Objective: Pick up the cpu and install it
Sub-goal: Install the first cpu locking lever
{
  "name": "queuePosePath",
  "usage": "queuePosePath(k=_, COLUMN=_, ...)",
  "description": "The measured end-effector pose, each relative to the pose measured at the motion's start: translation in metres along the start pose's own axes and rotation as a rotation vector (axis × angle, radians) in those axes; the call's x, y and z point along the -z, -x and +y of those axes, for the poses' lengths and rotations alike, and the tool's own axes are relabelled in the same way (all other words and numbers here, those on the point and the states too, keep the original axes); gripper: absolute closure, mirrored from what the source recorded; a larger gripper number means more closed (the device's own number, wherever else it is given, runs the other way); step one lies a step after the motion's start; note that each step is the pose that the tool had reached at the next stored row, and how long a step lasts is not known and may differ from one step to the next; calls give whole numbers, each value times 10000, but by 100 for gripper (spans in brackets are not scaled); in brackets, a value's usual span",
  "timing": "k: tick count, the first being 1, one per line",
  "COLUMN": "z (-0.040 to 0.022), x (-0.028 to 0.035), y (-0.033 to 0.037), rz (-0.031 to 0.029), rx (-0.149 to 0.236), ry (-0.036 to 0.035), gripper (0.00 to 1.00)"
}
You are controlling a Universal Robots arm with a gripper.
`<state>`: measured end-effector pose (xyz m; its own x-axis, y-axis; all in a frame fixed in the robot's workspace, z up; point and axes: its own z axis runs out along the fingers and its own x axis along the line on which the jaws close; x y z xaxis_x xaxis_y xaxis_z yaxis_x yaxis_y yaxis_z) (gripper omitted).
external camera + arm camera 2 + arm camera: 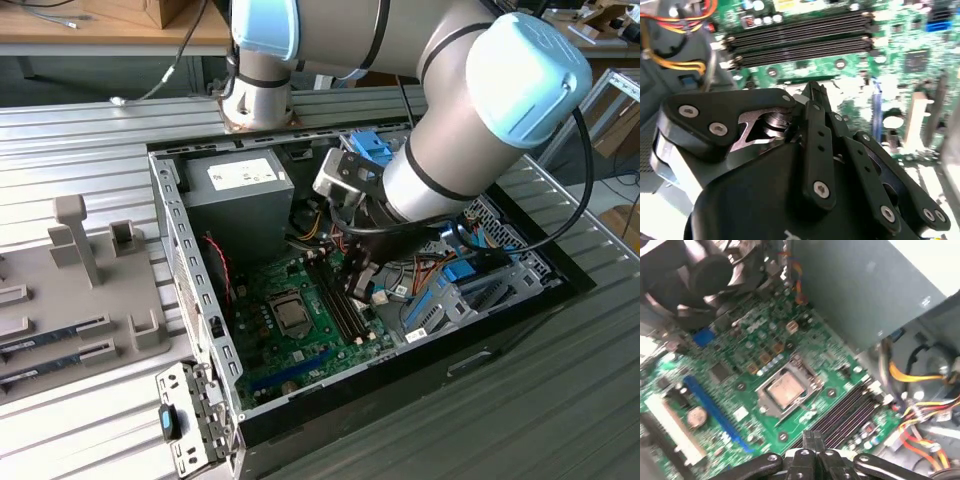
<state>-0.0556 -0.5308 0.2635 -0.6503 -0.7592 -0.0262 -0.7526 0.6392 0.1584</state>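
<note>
The cpu (293,315) lies flat in the socket on the green motherboard (270,345) inside the open computer case. In the first wrist view the cpu (784,391) shows its silvery lid inside the metal socket frame. My gripper (357,283) hangs over the black memory slots (336,297), on the exterior view's right of the socket and apart from the cpu. Its black fingers (811,439) are pressed together with nothing between them. In the second wrist view the gripper (812,91) points toward the memory slots (800,37).
A grey power supply (235,190) fills the case's back corner, with yellow and red cables (305,228) beside it. Blue drive brackets (445,290) stand on the exterior view's right. The case wall (190,280) rises beside the board. A grey fixture tray (70,290) sits outside.
</note>
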Motion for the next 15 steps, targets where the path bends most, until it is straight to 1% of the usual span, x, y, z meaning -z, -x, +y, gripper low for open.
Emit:
queuePosePath(k=1, z=6, x=-2, y=7, rz=131, rx=178, ry=-80, gripper=89)
queuePosePath(k=2, z=10, x=-3, y=12, rz=87, rx=264, ry=-30, gripper=89)
queuePosePath(k=4, z=24, x=-7, y=30, rz=65, rx=378, ry=6, gripper=89)
queuePosePath(k=7, z=81, x=-20, y=97, rz=84, rx=496, ry=9, gripper=89)
queuePosePath(k=9, z=129, x=-33, y=153, rz=92, rx=544, ry=11, gripper=89)
queuePosePath(k=11, z=173, x=-48, y=195, rz=95, rx=571, ry=12, gripper=89)
queuePosePath(k=13, z=218, x=-66, y=216, rz=95, rx=589, ry=16, gripper=89)
queuePosePath(k=15, z=262, x=-95, y=210, rz=83, rx=612, ry=26, gripper=89)
